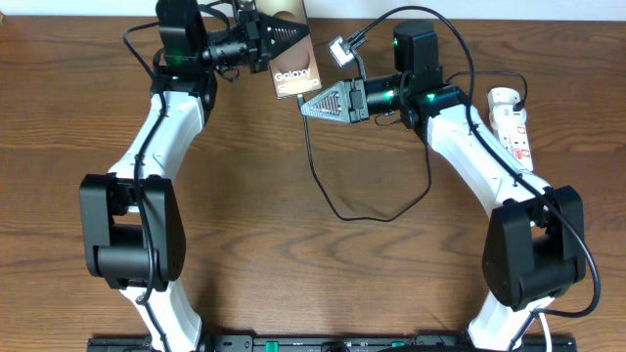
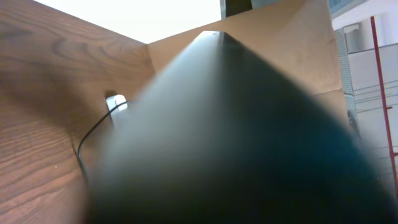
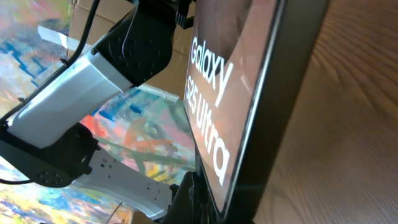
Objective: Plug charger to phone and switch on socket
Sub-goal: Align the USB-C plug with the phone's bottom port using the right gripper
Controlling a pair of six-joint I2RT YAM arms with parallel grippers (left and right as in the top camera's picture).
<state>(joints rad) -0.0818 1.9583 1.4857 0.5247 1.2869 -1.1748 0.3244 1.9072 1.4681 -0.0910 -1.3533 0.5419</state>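
Note:
My left gripper (image 1: 277, 39) is shut on the phone (image 1: 293, 68), a bronze slab with white "Galaxy" lettering, and holds it up at the table's back middle. In the left wrist view the phone (image 2: 249, 137) is a dark blur in the middle of the frame. My right gripper (image 1: 311, 104) looks shut at the phone's lower edge, and the charger cable (image 1: 337, 207) hangs from it in a loop over the table. The connector tip is hidden. In the right wrist view the phone (image 3: 249, 93) stands close, with a dark finger (image 3: 205, 199) against its edge. The white socket (image 1: 513, 122) lies at the far right.
The right arm's forearm (image 1: 469, 156) crosses in front of the socket and hides part of it. The left arm (image 1: 156, 147) stands on the left side. A white surface shows behind the table's back edge. Thick black robot cables arc above the right wrist.

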